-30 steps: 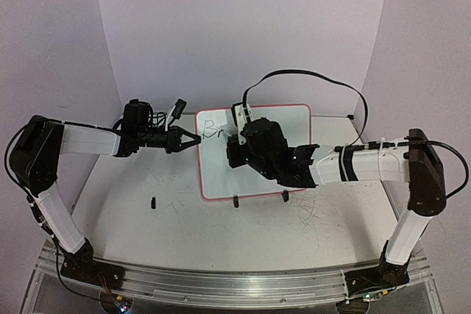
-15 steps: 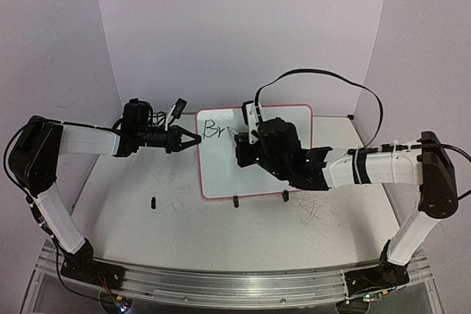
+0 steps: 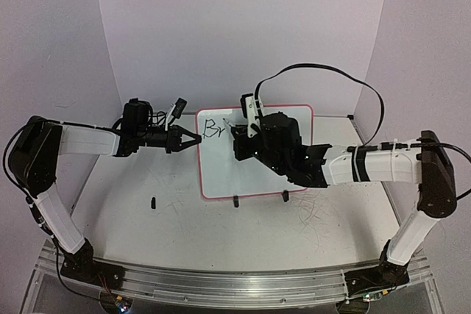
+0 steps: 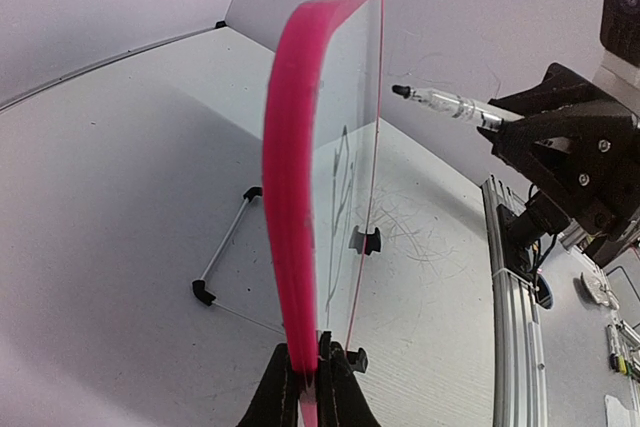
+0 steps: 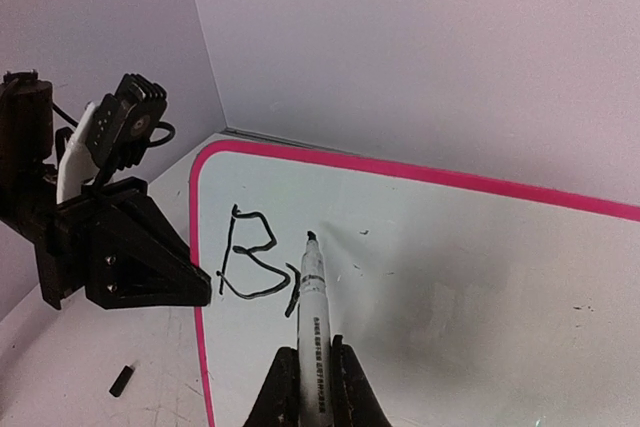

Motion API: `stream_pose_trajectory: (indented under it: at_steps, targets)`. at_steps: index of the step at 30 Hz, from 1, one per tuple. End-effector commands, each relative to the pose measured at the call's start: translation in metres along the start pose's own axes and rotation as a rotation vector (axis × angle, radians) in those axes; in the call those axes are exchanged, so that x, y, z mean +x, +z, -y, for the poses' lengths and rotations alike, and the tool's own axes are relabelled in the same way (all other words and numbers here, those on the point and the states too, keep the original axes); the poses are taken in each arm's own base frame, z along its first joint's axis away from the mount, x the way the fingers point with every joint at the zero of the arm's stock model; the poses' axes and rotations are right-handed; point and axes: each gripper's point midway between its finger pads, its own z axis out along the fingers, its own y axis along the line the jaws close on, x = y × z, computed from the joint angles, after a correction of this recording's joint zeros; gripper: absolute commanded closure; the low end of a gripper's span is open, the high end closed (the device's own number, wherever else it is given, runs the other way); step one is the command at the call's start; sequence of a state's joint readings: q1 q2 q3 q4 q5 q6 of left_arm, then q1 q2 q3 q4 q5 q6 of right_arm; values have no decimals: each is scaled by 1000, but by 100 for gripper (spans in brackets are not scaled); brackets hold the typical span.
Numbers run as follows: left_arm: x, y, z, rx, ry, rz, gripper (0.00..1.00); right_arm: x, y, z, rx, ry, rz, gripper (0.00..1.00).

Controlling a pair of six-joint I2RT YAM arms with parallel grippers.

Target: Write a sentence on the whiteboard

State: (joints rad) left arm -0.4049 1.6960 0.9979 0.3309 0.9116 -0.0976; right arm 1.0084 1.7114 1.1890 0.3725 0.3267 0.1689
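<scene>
The whiteboard (image 3: 221,173) stands upright at mid-table, white with a pink frame (image 4: 290,197). My left gripper (image 3: 196,140) is shut on its left edge, the jaws pinching the frame (image 4: 310,387). The sentence (image 5: 250,257) reads only "Br" at the board's top left (image 3: 212,130). My right gripper (image 5: 313,387) is shut on a white marker (image 5: 314,307) with its black tip just right of the "r". In the left wrist view the marker (image 4: 450,104) points at the board face with a small gap.
Two black clip feet (image 3: 236,201) (image 3: 285,196) hold the board's lower edge. A wire stand (image 4: 225,247) lies behind it. A small black piece (image 3: 153,202) lies on the table at front left. A black cable (image 3: 324,71) loops above the right arm. Pen scribbles mark the tabletop (image 3: 313,215).
My right wrist has moved a little up and to the right over the board. The left arm and the board have stayed still.
</scene>
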Motion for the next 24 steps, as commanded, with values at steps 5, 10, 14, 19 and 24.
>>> stream_pose_trajectory:
  at_steps: [5,10,14,19,24]
  targets:
    - [-28,-11,10,-21,138,68,100,-8,11,11,69,29,9,100]
    - [-28,-10,10,-23,139,68,100,-1,8,20,106,31,-16,100]
    - [-28,-10,9,-23,137,67,100,-2,3,22,107,32,-18,100]
    - [-28,-11,9,-24,137,68,100,-18,-8,6,-2,40,30,100]
    - [-28,-11,9,-24,138,68,100,-4,-11,10,5,46,5,100]
